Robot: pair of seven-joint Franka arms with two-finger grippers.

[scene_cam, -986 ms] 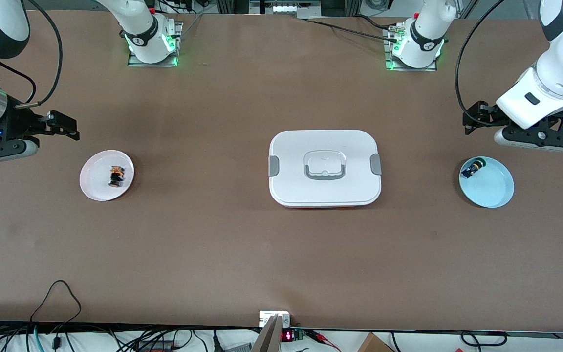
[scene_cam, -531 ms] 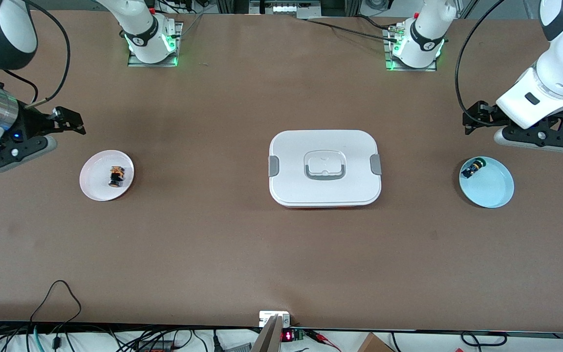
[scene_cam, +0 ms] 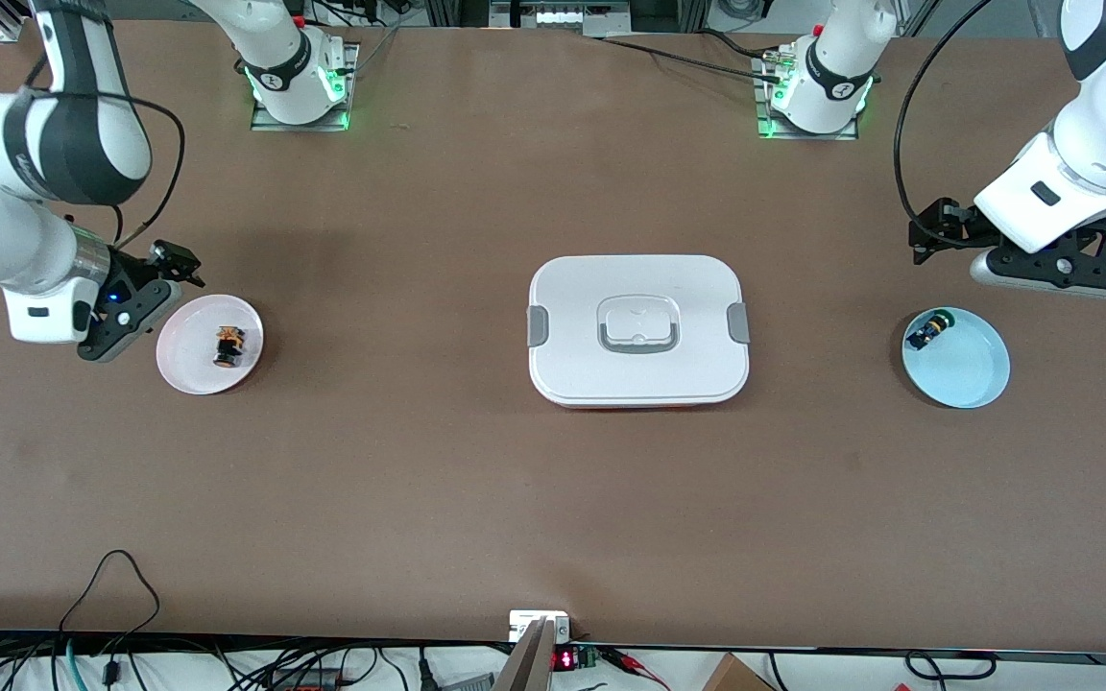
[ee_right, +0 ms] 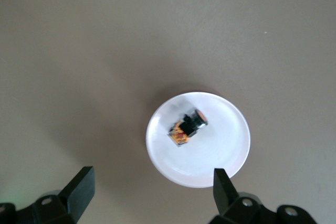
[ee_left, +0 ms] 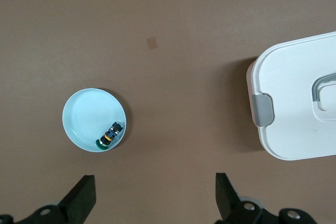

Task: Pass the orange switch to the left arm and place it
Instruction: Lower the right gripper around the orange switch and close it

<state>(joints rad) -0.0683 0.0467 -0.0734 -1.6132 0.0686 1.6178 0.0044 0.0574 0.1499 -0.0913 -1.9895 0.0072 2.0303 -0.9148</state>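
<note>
Two plates sit at either end of the table, with the box dead centre between them; the orange switch lies on its side on the pinkish-white plate toward the right arm's end, untouched. Seen in the front view, the right gripper hangs just off the rim of that plate at about ten o'clock from the switch, not yet over it; its wrist view shows the fingers spread wide with nothing between them and the switch lying aslant on the plate. At the other end the left gripper waits above the table at about one o'clock from the blue plate, jaws wide and empty; a second switch with a blue-green cap rests at that plate's rim.

What could go wrong, to my eye: the switch is small and round, so fingers closing off-axis may roll it across the plate or flick it off; a low approach might clip the rim and shove the whole plate. Later, a straight carry toward the other arm runs right over the box, so a low path risks striking its lid; a mid-air handover of so small a piece could easily drop it.
</note>
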